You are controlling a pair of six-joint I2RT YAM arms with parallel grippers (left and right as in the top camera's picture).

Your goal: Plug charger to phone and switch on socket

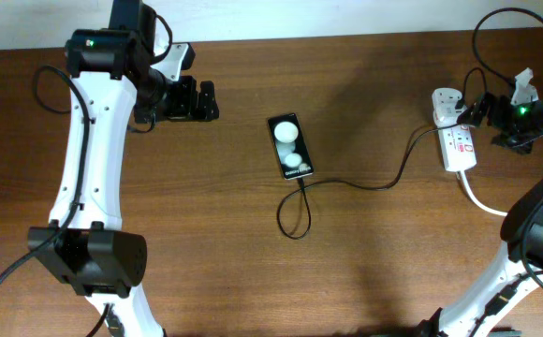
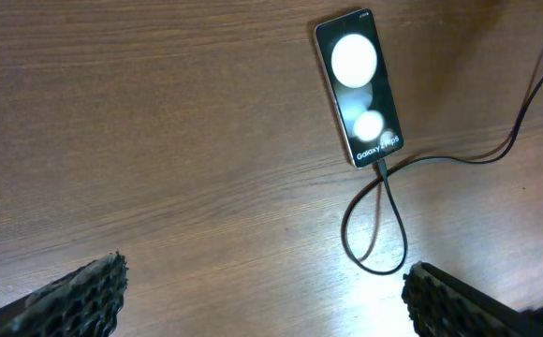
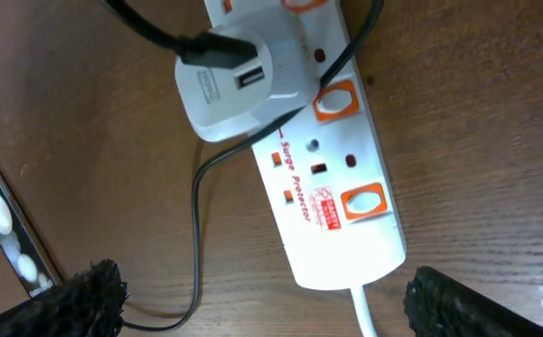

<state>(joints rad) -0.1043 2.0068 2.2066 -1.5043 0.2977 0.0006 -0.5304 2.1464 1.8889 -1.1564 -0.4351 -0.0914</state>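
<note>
The black phone lies flat in the middle of the table, its screen reflecting two white lights. The charger's thin black cable meets the phone's lettered end, loops once and runs right to the white adapter. The adapter is plugged into the white socket. My left gripper hangs open at the far left, well away from the phone. My right gripper is open above the socket, with its cord end between the fingers.
Three orange-red switches sit along the socket's edge; I cannot tell how they are set. The thick white cord curves off to the right. The robots' thicker black cables arch over the far right corner.
</note>
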